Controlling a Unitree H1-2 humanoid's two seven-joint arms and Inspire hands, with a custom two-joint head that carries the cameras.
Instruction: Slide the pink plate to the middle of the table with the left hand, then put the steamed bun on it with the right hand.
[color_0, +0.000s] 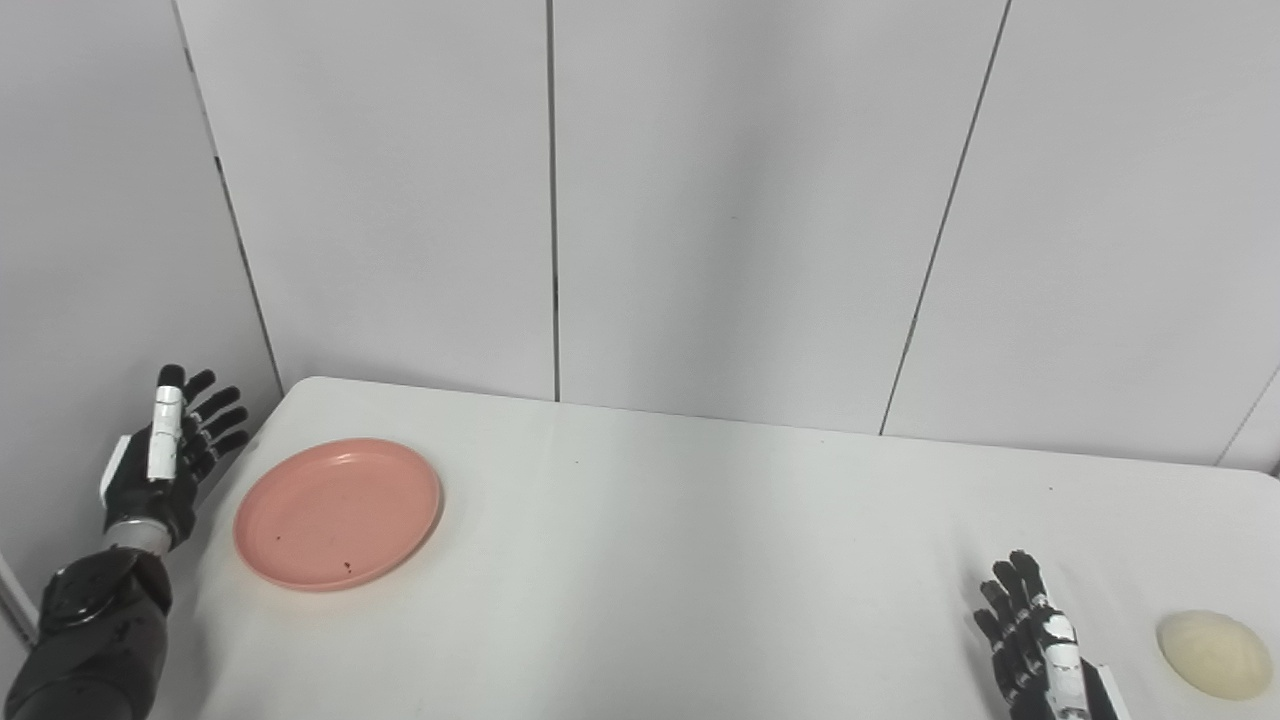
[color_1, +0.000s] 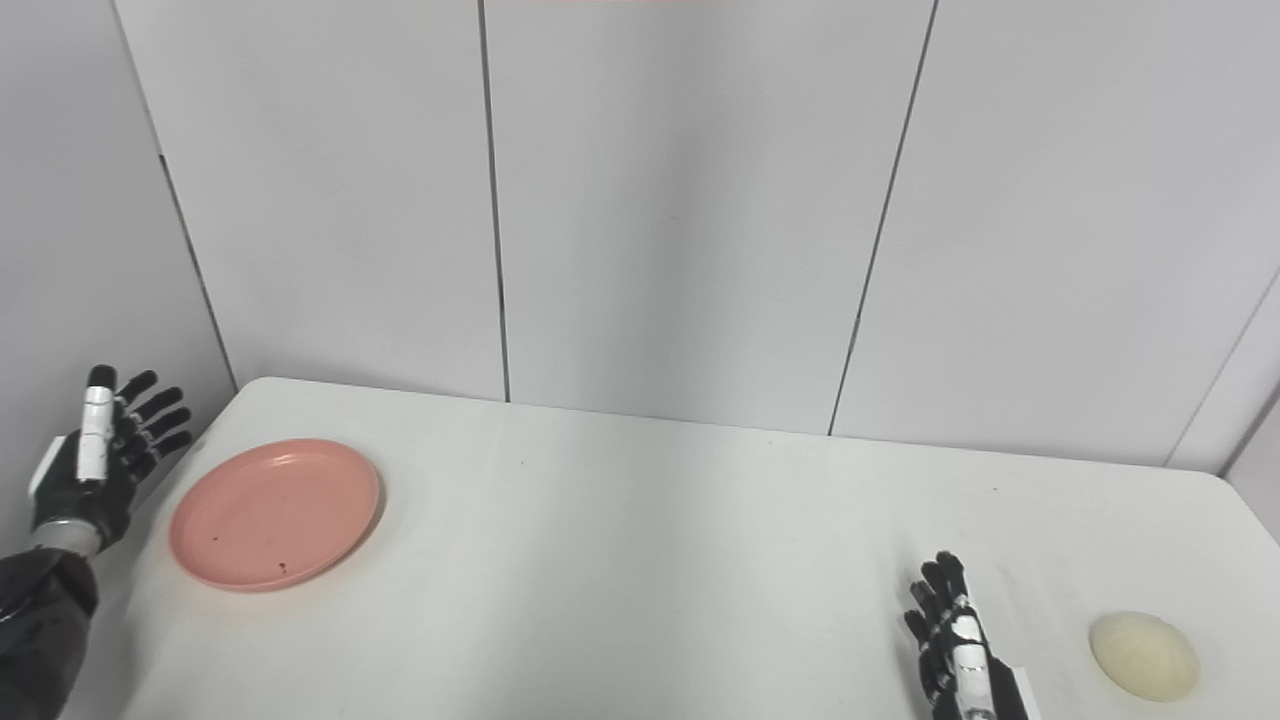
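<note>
A pink plate (color_0: 338, 512) lies flat on the left part of the white table (color_0: 700, 540), empty but for a few dark specks. My left hand (color_0: 172, 450) is open, fingers spread and pointing up, just left of the plate past the table's left edge, not touching it. A pale cream steamed bun (color_0: 1214, 653) sits on the table at the far right near the front. My right hand (color_0: 1035, 640) is open and empty, fingers up, a little left of the bun and apart from it. The plate (color_1: 275, 513) and the bun (color_1: 1143, 655) also show in the right eye view.
Grey wall panels (color_0: 740, 200) stand right behind the table's far edge. A side wall (color_0: 100, 250) stands close on the left, by my left hand. The table's rounded far-left corner (color_0: 300, 385) lies just beyond the plate.
</note>
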